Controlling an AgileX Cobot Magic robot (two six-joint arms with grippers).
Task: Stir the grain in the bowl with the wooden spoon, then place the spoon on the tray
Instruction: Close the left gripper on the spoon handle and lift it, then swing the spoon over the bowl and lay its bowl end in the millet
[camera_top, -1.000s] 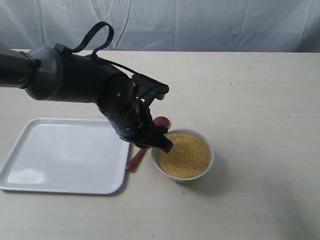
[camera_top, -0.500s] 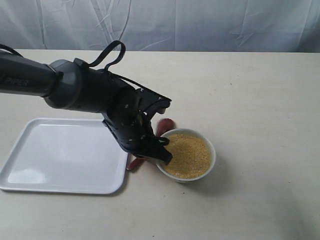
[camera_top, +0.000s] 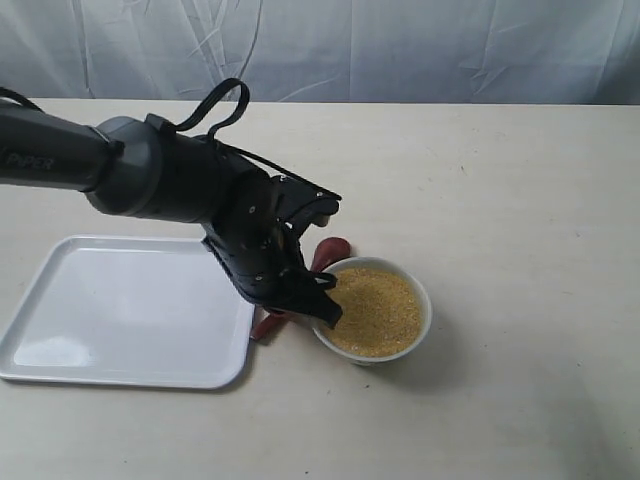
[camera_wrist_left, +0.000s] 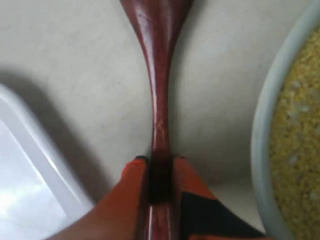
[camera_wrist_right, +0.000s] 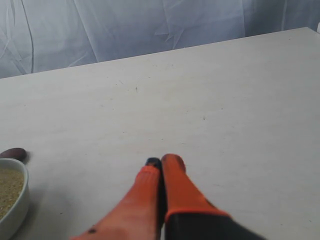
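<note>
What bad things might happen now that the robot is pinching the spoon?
1. The left gripper pinches only the slim handle of the wooden spoon, so the spoon might slip or twist when it is lifted.
2. The bowl sits right beside the gripper, and the grain fills it fairly high, so a bump could spill some.

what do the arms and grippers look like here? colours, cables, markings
Visible left arm is matte black and dark grey, rounded joint housings, black cable loop above the wrist, faint lettering on the link. Both left gripper and right gripper have orange fingers with black patches. Right arm out of view.
</note>
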